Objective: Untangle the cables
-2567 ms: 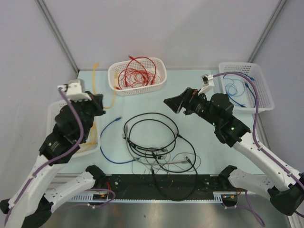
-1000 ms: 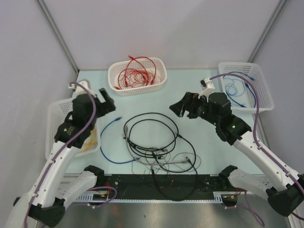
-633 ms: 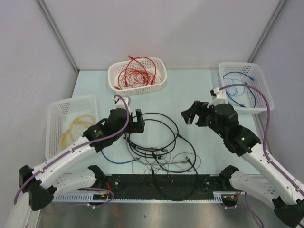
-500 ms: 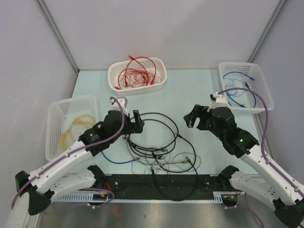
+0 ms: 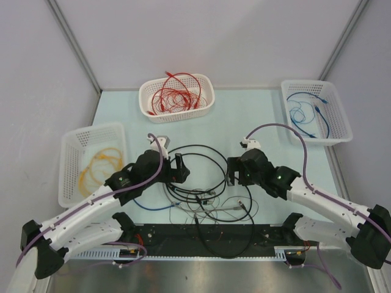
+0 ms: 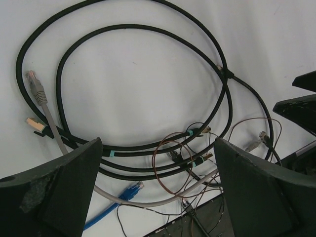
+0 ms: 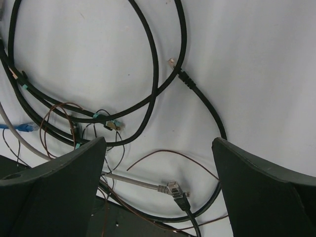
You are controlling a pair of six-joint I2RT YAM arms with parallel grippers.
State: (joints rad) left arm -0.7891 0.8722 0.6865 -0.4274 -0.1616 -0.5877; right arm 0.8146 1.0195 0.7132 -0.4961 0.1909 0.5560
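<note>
Fingers of the left gripper (image 5: 179, 169) and the right gripper (image 5: 233, 173) are standing wide apart and gripping nothing. From above, both are hanging low over the black cables (image 5: 197, 148), which are lying looped and tangled on the pale green table (image 5: 244, 119). A blue cable (image 5: 144, 206) is curving beside them. Red cables (image 5: 174, 94) are sitting in the far white basket (image 5: 177, 116), blue ones (image 5: 302, 113) in the right basket (image 5: 317, 140), and a yellow one (image 5: 98, 168) in the left basket (image 5: 66, 171). Grey walls are closing in the table.

At the left wrist, a grey plug (image 6: 33, 81) and a blue plug (image 6: 130, 189) are lying against the black loops.

At the right wrist, a grey plug and a thin brown wire (image 7: 170, 154) are resting between the spread fingers (image 7: 261, 192).
</note>
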